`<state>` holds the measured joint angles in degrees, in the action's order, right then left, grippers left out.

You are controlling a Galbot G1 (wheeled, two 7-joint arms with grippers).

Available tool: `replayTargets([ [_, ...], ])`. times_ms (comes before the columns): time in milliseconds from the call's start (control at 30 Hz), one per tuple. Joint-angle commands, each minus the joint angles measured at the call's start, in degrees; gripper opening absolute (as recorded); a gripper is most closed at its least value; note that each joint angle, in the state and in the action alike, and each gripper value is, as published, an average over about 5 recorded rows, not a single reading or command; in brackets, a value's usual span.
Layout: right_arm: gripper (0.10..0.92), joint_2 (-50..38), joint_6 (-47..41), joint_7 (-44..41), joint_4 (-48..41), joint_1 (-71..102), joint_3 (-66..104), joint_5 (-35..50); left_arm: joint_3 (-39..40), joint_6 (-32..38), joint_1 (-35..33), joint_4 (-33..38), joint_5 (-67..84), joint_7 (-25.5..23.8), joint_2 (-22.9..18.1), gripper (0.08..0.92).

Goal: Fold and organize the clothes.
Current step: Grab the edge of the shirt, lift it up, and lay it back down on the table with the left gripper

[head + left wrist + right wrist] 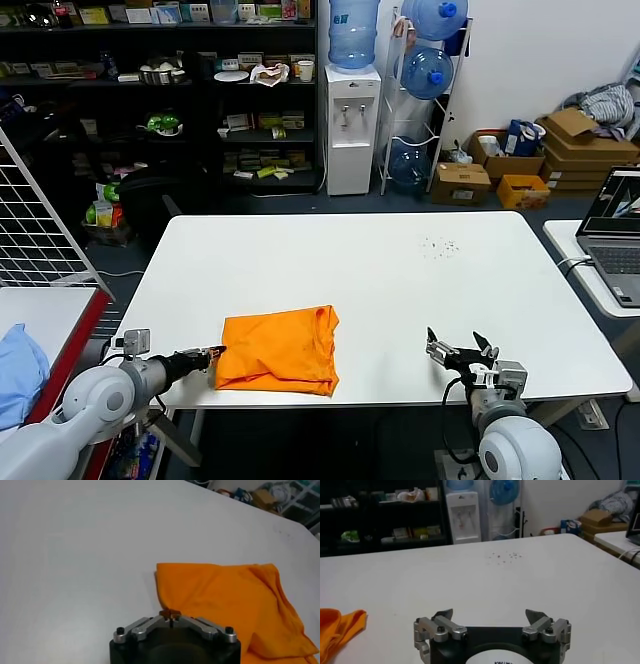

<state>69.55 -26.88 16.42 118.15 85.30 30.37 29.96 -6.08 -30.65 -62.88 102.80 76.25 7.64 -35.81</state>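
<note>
Orange T-shirt (225, 605) edge pinched by the closed left end effector (170, 613).

A white table (400, 270) carries a scatter of small dark specks (440, 246) near its far right part. Behind it stands a white water dispenser (351, 125) (blue bottle on top), dark shelves (160, 90), cardboard boxes (585, 150). A laptop (620, 240) sits on a side table at right, a light blue cloth (20, 372) at left.

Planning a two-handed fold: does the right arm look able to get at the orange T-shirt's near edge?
Probably yes: the right tool stands open, and only bare table lies between it and the orange T-shirt.
</note>
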Motion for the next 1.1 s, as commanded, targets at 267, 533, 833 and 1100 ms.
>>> replayTargets([
  [267,0.921,-0.12,0.21,-0.03,0.18,0.22,0.19,0.00,-0.66,0.38,0.69,1.01,0.35,1.35,-0.44,0.092],
  [533,0.921,-0.19,0.36,-0.08,0.01,-0.20,0.01,0.01,-3.43,-0.25,-0.91,5.49,3.87,3.78,4.64,0.092],
  [833,0.921,-0.26,0.88,-0.40,-0.78,-2.06,-0.70,0.07,-6.63,-1.52,-2.38,10.98,10.05,9.79,12.01,0.092],
  [1100,0.921,-1.06,2.09,-1.19,-1.53,-3.23,-1.08,0.04,-8.72,-2.49,-2.66,11.78,11.41,13.79,16.46,0.092],
])
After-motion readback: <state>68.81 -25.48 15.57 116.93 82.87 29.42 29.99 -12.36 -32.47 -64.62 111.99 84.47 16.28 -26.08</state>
